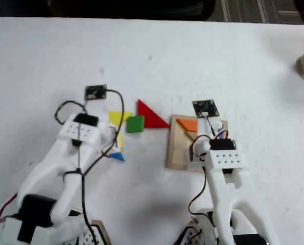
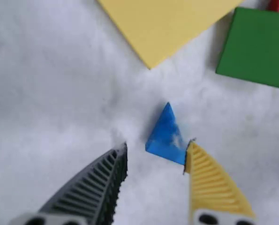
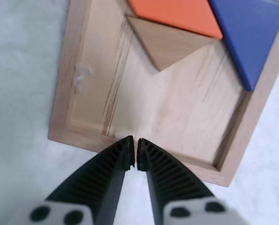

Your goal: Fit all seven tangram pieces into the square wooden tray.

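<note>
Clearly the step in hand belongs to the left arm. On the white tabletop (image 1: 39,56), apart from the square wooden tray (image 1: 169,150), the left claw (image 2: 156,146) stands spread about the small blue triangle (image 2: 165,136), its yellow finger (image 2: 209,183) touching one corner and the black finger (image 2: 97,183) just clear. To do it well, I judge the claw should centre so both ribbed pads meet flat edges rather than a point, then close gently, since so thin a wedge could squirt out sideways. The right claw (image 3: 134,152) is pressed together, holding nothing, over the tray's near rim.

The tabletop looks matte and faintly mottled. The tray is pale grained wood with a raised lip, holding a large blue triangle (image 3: 252,33), an orange parallelogram (image 3: 172,11) and a bare wooden triangle (image 3: 167,44). Outside lie a smooth yellow triangle (image 2: 162,23), a red triangle (image 1: 150,116) and a green square (image 2: 254,47), all flat, sharp-edged and seemingly painted.
</note>
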